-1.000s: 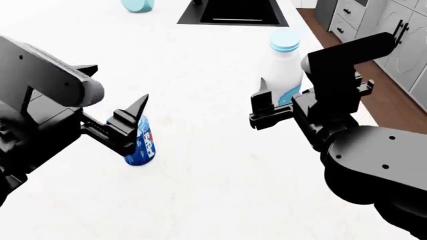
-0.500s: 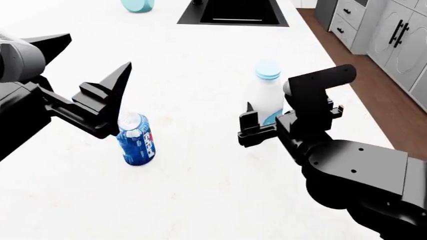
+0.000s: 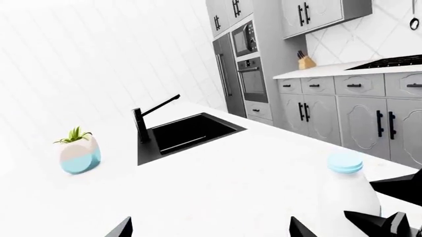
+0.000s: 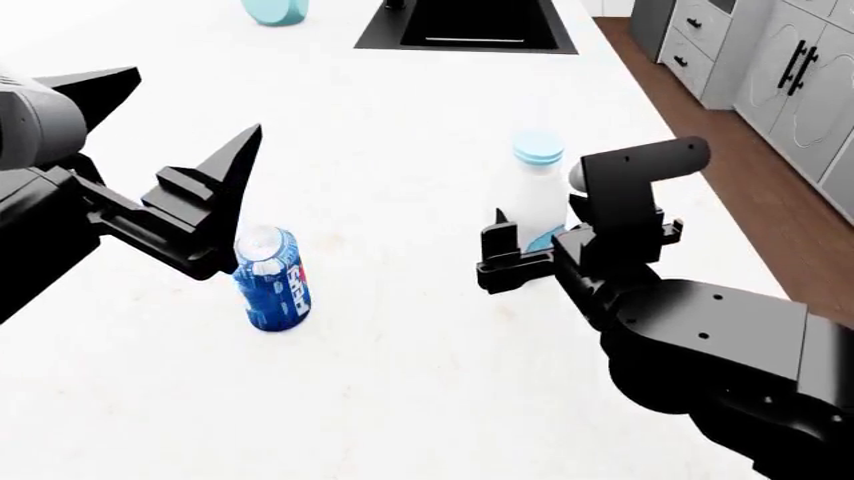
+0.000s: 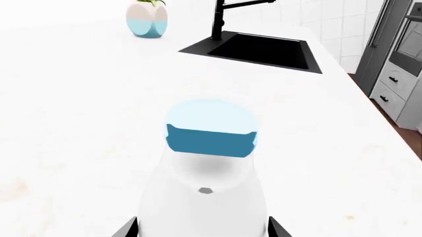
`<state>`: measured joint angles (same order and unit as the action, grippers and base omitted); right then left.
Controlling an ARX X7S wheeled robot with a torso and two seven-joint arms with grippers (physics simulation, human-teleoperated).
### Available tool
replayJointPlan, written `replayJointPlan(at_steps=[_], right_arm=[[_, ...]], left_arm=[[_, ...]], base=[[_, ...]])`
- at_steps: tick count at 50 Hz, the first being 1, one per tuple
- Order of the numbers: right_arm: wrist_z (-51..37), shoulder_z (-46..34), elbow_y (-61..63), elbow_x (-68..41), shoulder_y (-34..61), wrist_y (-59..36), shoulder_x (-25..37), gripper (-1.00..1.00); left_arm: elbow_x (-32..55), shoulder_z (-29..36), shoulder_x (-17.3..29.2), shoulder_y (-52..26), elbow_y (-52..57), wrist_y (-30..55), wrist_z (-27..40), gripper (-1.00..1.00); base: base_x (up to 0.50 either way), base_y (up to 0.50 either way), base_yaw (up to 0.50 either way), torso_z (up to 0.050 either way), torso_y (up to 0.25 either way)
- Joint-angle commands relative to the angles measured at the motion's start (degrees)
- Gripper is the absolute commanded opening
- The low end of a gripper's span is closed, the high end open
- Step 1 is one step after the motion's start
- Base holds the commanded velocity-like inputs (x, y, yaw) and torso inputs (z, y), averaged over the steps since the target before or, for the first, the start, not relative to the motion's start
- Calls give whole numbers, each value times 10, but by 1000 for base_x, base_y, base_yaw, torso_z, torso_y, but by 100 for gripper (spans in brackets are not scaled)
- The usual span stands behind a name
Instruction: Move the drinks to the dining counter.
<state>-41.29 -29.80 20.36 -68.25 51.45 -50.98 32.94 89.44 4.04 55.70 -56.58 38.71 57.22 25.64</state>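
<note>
Counter (image 4: 400, 150): broad, white, smooth; a black sink (image 4: 474, 22) is set in its far part, with a black tap (image 3: 153, 116) at the sink's edge.

Can (image 4: 274, 279): blue, silver top, upright on the counter, well short of the sink and to its left side.

Bottle (image 4: 534, 195): white, light-blue cap, upright on the counter, nearer the sink than the can and to the can's right, well apart from it.

Left gripper (image 4: 160, 140): jaws spread wide, holding nothing, raised above and just left of the can, not touching it.

Right gripper (image 4: 527, 240): fingers (image 5: 125, 228) flank the bottle's lower body on both sides; whether they press it or stand off cannot be told.

Planter (image 3: 78, 153): small, round, white and light blue, with a green sprout, on the counter to the left of the sink.

Cabinets (image 3: 356, 111): grey, black handles, beyond the counter past the sink.
</note>
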Motion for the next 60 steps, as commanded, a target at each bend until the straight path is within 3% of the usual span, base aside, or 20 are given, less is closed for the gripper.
replayJointPlan(at_steps=[1, 3, 4, 23, 34, 53, 60], right_arm=[[9, -21, -10, -8, -11, -18, 1, -100], [6, -24, -10, -6, -7, -23, 1, -100], [11, -21, -7, -10, -6, -20, 3, 100], [-19, -2, 25, -31, 12, -30, 19, 100], [-108, 54, 91, -123, 61, -63, 63, 100], [-161, 82, 137, -214, 130, -76, 73, 100], [-235, 110, 166, -274, 202, -72, 88, 100]], left_arm=[[-5, 3, -1, 0, 0, -2, -3, 100], [-6, 4, -1, 0, 0, -2, -5, 100], [-9, 5, -2, 1, 0, -1, -7, 100], [-6, 6, 2, 3, 5, -3, -4, 100], [1, 8, 2, -4, 7, -4, -1, 100], [6, 20, -3, -27, 6, 1, 4, 100], [19, 13, 1, -37, 13, -4, 15, 100]], base=[[-4, 11, 0, 0, 0], [1, 18, 0, 0, 0], [10, 16, 0, 0, 0], [0, 0, 0, 0, 0], [0, 0, 0, 0, 0], [0, 0, 0, 0, 0], [0, 0, 0, 0, 0]])
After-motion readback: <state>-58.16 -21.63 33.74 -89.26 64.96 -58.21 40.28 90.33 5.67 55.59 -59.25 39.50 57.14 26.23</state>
